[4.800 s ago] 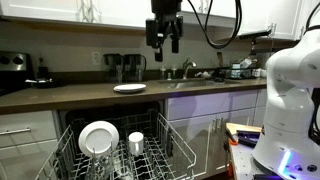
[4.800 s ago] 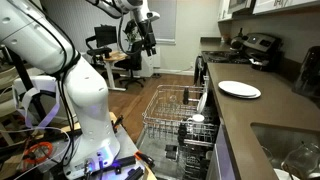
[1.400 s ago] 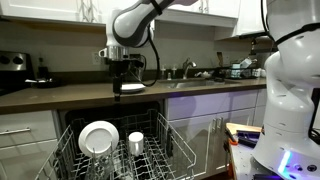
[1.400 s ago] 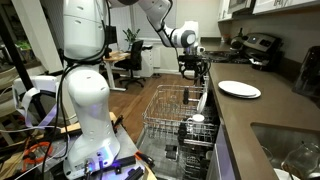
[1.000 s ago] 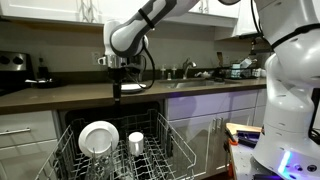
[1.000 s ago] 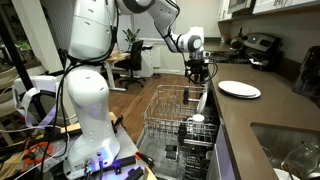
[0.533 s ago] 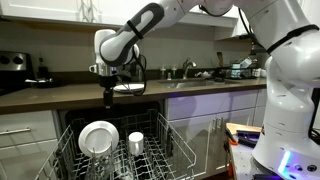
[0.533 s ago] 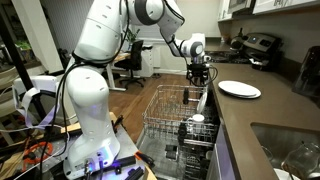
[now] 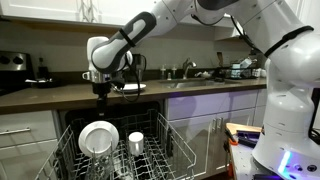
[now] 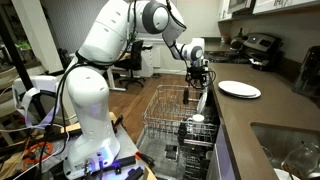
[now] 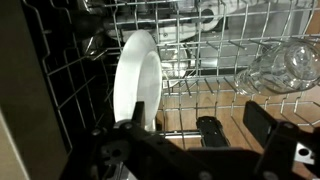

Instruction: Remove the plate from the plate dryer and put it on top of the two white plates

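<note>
Dark countertop [image 10: 262, 112] with seemingly two white plates [image 10: 239, 89]

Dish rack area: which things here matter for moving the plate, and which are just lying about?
For the job: plate, plate dryer, two white plates, gripper.
Lying about: cup, clear glass.

In an exterior view the camera faces the bench [image 9: 40, 95] head-on from mid-room, with the plate dryer [image 9: 120, 150] at lower centre and the robot's base [image 9: 290, 110] at the right edge. In an exterior view the camera looks along the bench [image 10: 265, 125] from its end, so the bench runs up the right side and the plate dryer [image 10: 175, 115] sits at centre. Both show the two white plates [image 9: 130, 88] [image 10: 239, 90]. The wrist view looks closely into the plate dryer [image 11: 230, 60], with the plate [image 11: 135, 80] left of centre and the gripper [image 11: 237, 128] along the bottom.
</note>
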`<state>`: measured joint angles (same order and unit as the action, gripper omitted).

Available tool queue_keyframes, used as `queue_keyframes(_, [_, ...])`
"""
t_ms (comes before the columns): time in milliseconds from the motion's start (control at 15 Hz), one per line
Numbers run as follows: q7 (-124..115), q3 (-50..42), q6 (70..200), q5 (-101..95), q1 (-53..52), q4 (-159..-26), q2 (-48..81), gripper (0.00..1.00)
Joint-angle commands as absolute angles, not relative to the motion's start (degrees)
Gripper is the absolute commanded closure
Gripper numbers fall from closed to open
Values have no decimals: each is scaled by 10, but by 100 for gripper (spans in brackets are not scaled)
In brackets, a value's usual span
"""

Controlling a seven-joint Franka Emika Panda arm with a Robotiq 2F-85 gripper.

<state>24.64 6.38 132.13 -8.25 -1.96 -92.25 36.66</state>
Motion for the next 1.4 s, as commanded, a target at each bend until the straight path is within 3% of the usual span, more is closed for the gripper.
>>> queue_keyframes(0, [237,62,1287,-85,-26,-884,392,0])
queue_keyframes(1333, [188,46,1254,-92,-51,-853,432,0])
